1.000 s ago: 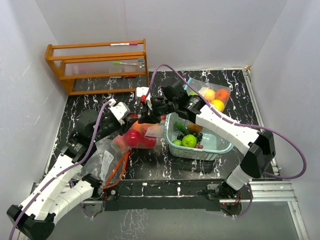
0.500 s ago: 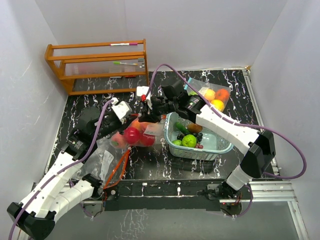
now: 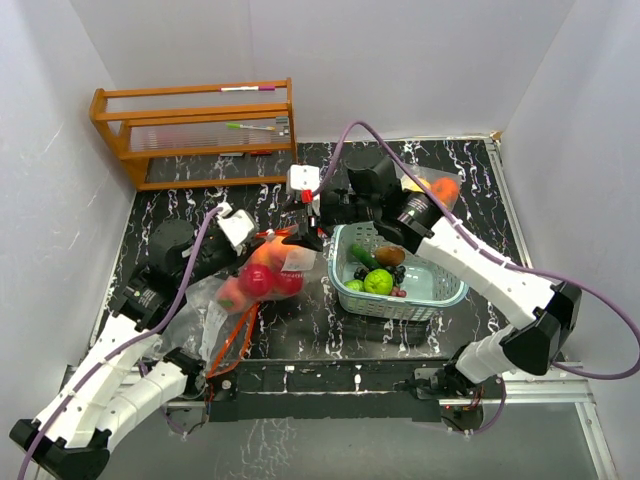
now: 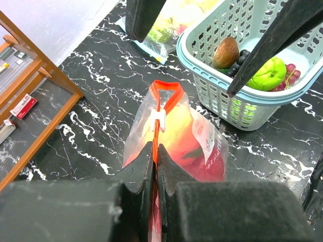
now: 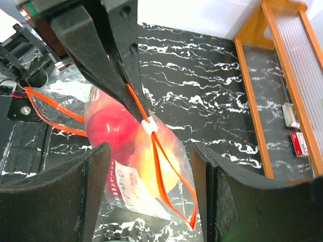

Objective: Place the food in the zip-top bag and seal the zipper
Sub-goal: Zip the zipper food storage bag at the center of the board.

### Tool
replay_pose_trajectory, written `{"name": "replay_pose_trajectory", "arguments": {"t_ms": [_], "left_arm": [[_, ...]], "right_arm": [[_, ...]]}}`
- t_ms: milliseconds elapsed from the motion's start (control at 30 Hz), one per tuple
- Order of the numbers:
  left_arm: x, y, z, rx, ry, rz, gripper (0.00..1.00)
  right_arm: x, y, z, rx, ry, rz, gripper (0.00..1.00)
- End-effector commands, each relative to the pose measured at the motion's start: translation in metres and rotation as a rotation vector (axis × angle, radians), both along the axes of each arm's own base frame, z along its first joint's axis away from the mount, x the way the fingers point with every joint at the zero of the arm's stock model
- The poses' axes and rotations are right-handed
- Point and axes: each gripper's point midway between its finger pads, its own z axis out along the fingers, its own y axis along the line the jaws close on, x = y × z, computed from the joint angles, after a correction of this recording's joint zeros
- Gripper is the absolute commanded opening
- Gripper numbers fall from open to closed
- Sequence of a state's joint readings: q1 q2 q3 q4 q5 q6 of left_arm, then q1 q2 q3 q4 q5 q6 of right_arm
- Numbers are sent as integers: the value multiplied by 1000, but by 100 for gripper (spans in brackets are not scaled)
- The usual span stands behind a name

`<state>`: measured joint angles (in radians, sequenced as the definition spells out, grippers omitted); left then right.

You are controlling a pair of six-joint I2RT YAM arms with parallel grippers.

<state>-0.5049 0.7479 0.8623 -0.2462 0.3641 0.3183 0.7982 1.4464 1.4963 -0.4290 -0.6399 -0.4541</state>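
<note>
Well, my left claw [image 4: 155, 147] is clamped tight on the orange zipper strip [image 4: 160, 96] of the zip-top bag [image 4: 176, 136], pinching it at the near end, with the white slider [image 4: 159, 120] sitting a little further along the strip. My right claw [image 5: 150, 147] is spread wide, its two fingers standing apart on either side of the bag's far end and gripping nothing. The food is inside the bag: a red fruit [image 5: 108, 126] lies against a yellow-peach fruit [image 5: 156, 161] under the clear plastic. I cannot tell whether the bag's bottom rests on the black marbled table [image 4: 101, 126]. Just beside the bag, on my right, stands the teal basket [image 4: 237, 108], which holds a green fruit [image 4: 266, 74] and a brown fruit [image 4: 225, 52]. A wooden rack [image 3: 195, 125] stands at the far left of the table.
</note>
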Motion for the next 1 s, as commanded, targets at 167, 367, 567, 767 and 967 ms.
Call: {"name": "replay_pose_trajectory", "arguments": {"t_ms": [167,367,567,767,967], "left_arm": [[-11,1,19,-9,-49,-46,0],[-13,2,20,-12,-59,-44,0],[-12,2,21,-11,-63,-40,0],[-14,3,22,-19,-66,-41,0],[-15,3,23,-21,-66,-39,0]], "right_arm": [[-1,19,16,3,-46,126,65],[-5,27,11,2,-15,187,61],[-13,33,8,14,14,257,56],[-10,39,5,21,26,268,53],[-14,43,2,27,53,302,45]]}}
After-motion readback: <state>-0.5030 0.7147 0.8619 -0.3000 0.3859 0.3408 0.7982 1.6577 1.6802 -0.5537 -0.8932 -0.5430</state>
